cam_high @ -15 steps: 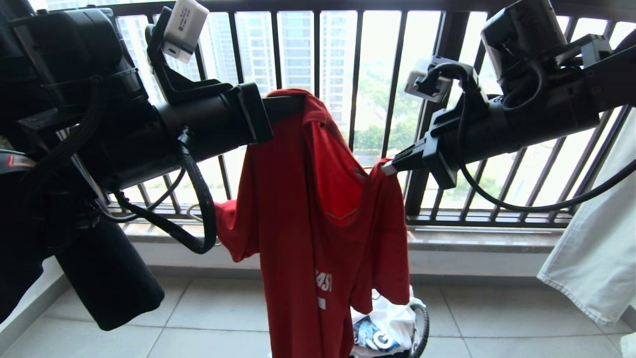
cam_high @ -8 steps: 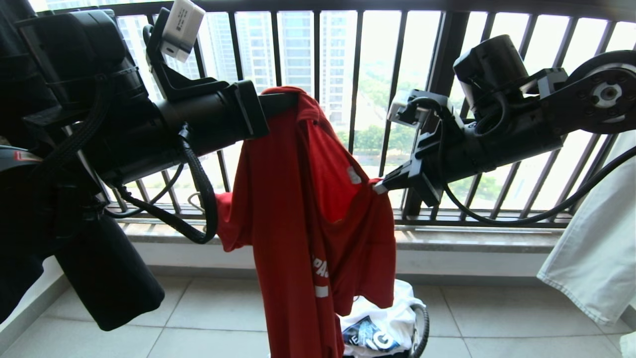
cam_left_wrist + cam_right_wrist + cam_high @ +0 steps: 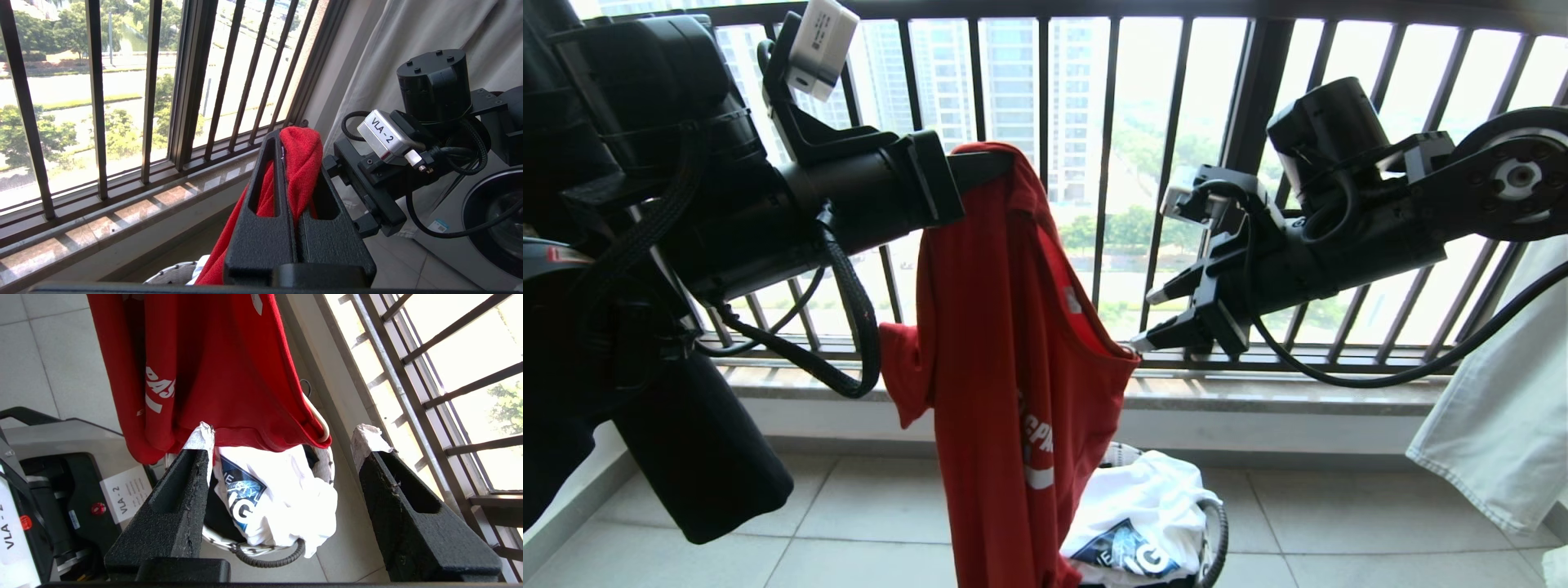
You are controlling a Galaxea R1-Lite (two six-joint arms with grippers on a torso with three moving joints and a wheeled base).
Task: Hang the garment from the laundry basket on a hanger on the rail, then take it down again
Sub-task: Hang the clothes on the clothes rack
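Note:
The red garment hangs from my left gripper, which is shut on a bunched fold at its top. My right gripper stands open beside the garment's drooping neckline, with one taped fingertip against the red edge and nothing between the jaws. On the floor below is the laundry basket, holding a white printed T-shirt. A thin white curved piece with a slim hook, apparently the hanger, shows behind the garment's edge. The rail is out of view.
The dark barred window railing and its stone sill run close behind both arms. A white cloth hangs at the right. A washing machine stands beyond the right arm. My own base is beside the basket.
My right gripper has opened, let go of the garment's shoulder and sunk lower. That side of the garment has dropped, so it now hangs from the left gripper alone.

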